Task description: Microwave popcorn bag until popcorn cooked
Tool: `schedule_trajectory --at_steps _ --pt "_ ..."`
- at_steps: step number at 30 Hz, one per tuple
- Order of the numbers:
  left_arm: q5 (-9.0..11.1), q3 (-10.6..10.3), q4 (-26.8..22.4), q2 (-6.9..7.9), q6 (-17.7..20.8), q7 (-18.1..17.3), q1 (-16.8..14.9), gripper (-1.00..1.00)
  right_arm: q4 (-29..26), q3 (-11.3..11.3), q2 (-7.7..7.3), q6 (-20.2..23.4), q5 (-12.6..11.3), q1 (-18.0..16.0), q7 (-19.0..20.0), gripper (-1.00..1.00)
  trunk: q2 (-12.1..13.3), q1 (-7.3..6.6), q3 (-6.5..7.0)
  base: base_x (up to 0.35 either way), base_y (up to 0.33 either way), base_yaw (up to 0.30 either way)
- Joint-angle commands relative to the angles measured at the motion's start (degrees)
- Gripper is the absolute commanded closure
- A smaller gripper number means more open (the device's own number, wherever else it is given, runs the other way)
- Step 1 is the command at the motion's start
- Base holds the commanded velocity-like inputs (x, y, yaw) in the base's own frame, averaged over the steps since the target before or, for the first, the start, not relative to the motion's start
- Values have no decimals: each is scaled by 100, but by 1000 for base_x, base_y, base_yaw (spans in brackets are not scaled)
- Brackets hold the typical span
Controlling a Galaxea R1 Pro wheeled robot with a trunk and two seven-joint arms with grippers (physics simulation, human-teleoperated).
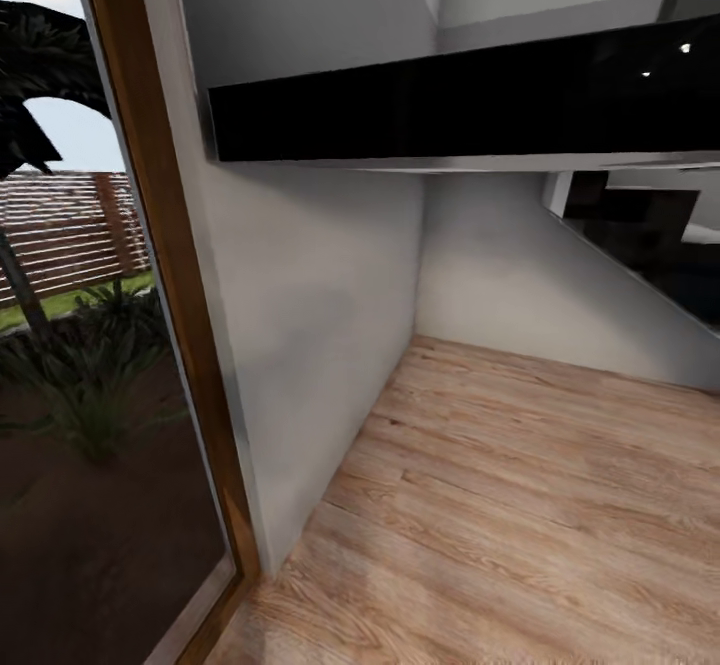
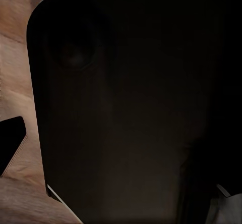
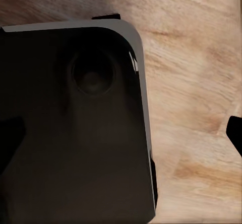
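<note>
Soft daylight from the window, glints on glossy black cabinet, wrist views dim, blurred

no readable text, labels, brands, numbers, signs anywhere

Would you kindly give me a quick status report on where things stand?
In transit, facing a room corner: grey wall, wood floor, glass door at left. Both grippers look open and empty. Wall close ahead.
</note>
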Motion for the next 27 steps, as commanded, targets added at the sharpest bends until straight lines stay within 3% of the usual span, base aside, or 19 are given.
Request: schedule_trajectory --at_steps 1,27 --pt "3 2 -3 0 -3 -2 0 -100 4 -10 0 -25 -54 -1 17 -100 -2 0 -4 0 0 -297" --pt "3 2 -3 0 -3 4 0 -100 4 -10 -15 -25 -54 -1 135 -100 -2 0 -4 0 0 -297"
